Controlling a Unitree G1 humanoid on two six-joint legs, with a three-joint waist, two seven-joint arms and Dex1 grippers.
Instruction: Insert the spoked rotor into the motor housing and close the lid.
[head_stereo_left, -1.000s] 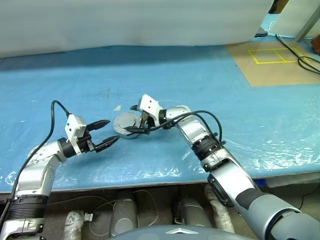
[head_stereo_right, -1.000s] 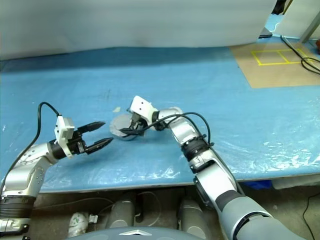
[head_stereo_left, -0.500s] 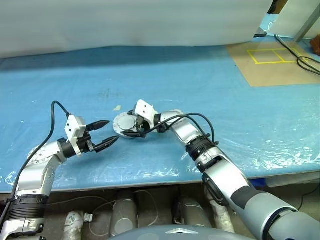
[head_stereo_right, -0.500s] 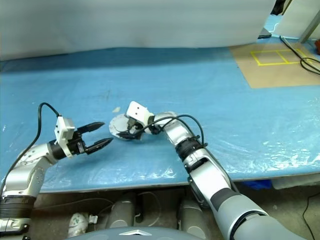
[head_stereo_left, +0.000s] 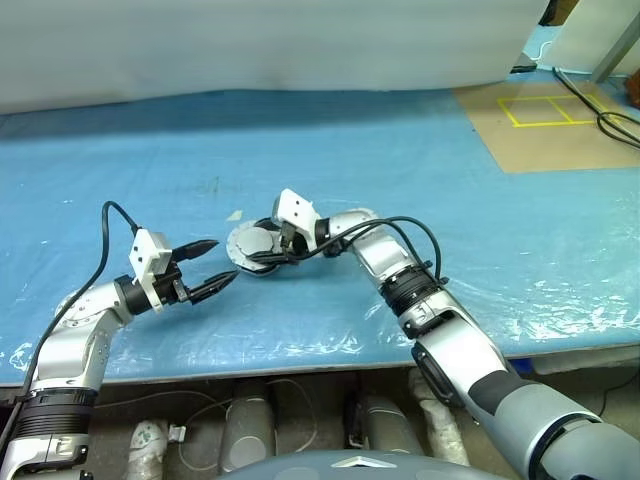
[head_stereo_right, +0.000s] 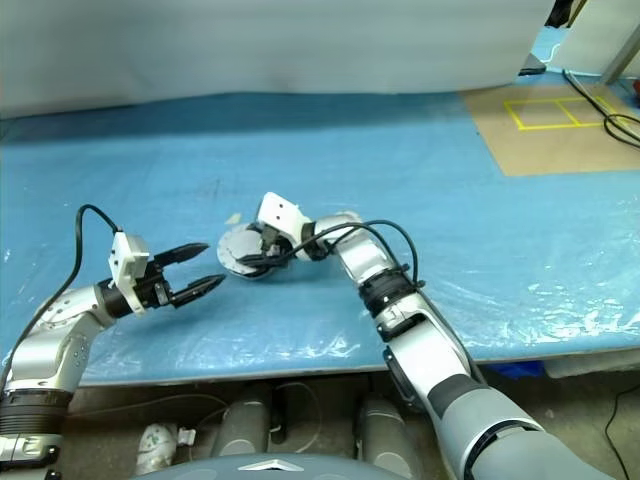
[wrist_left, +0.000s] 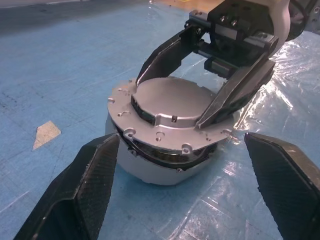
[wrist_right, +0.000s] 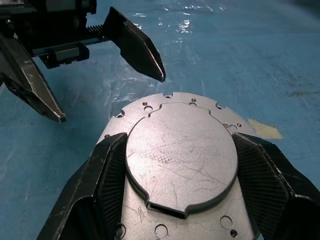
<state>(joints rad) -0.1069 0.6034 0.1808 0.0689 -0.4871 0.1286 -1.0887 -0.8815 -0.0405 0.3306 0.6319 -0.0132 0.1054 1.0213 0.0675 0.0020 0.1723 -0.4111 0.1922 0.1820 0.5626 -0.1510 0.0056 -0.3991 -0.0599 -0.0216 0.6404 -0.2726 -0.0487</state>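
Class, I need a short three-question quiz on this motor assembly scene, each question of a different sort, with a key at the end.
1. True or false: the lid lies on top of the motor housing.
2. Which hand has its fingers on either side of the lid's raised centre? A) left hand B) right hand
3. Fill in: the assembly rests on a ___ coloured table cover.

Key:
1. True; it sits slightly askew, with a dark gap at one edge.
2. B; the left hand hangs open beside the assembly, touching nothing.
3. Blue.
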